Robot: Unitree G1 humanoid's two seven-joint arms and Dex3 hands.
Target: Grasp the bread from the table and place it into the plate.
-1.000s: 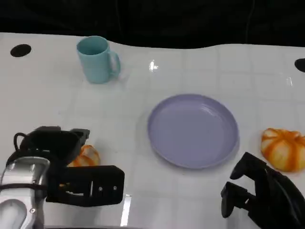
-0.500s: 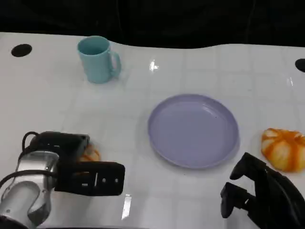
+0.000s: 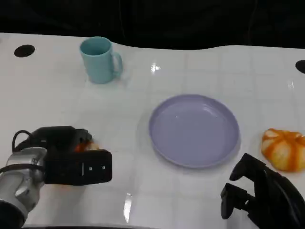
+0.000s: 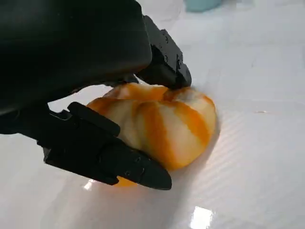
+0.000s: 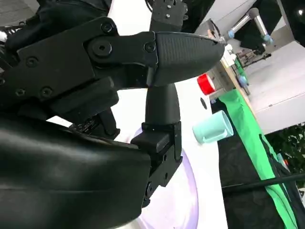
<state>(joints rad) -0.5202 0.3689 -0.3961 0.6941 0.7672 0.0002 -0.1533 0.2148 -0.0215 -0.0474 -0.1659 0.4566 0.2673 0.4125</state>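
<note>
Left hand (image 3: 71, 160) sits low at the near left of the table (image 3: 57, 105), its fingers (image 4: 114, 160) closing on both sides of a bread roll (image 4: 162, 126). In the left wrist view one finger lies along the roll's near flank and another presses its far top edge, so the roll is between them as they close: not yet grasped, and it looks to be resting on the table surface, not yet lifted. In the head view just a sliver of orange shows past the hand. The grip from the sides, low down, looks chosen so the soft roll can be lifted without squashing its crown.

Right hand (image 3: 259, 193) hangs at the near right, holding nothing. Its fingers are partly curled in both views; whether they are loose or clenched I cannot tell. It appears parked out of the way, just beside a second roll (image 3: 284, 149), not touching it.

The plate (image 3: 164, 143) lies mid-table between the two hands, bare, near enough for either arm. The mug (image 3: 99, 59) stands upright at the far left, handle to the right, well apart from the carry path.

Count:
- bread rolls: two, orange-striped, one between the left hand's fingers, one free at the right
- plates: one, lilac
- mugs: one, pale blue
- dark round holes (image 3: 24, 50) in the table top: two, one at the far left, one cut off at the right edge
</note>
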